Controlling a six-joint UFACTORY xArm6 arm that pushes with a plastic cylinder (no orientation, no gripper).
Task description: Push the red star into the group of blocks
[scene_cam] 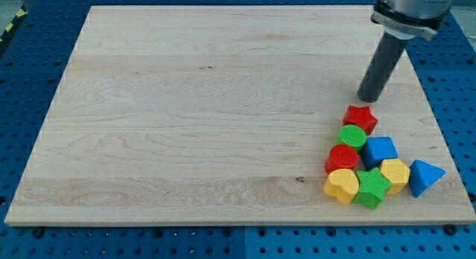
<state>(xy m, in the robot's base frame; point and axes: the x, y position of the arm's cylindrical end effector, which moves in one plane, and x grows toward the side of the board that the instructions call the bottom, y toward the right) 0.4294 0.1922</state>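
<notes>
Green star (371,187) frontmost, red star (360,118) touching group (axis unclear), my tip (367,99) just above

Pale matt wooden board (186,103), blue perforated metal table (30,80)

My tip (368,99) stands just at twelve o'clock of the star (361,118), seemingly apart from it. The star touches the cylinder (352,137) at its six; the remaining blocks cluster below.
</notes>
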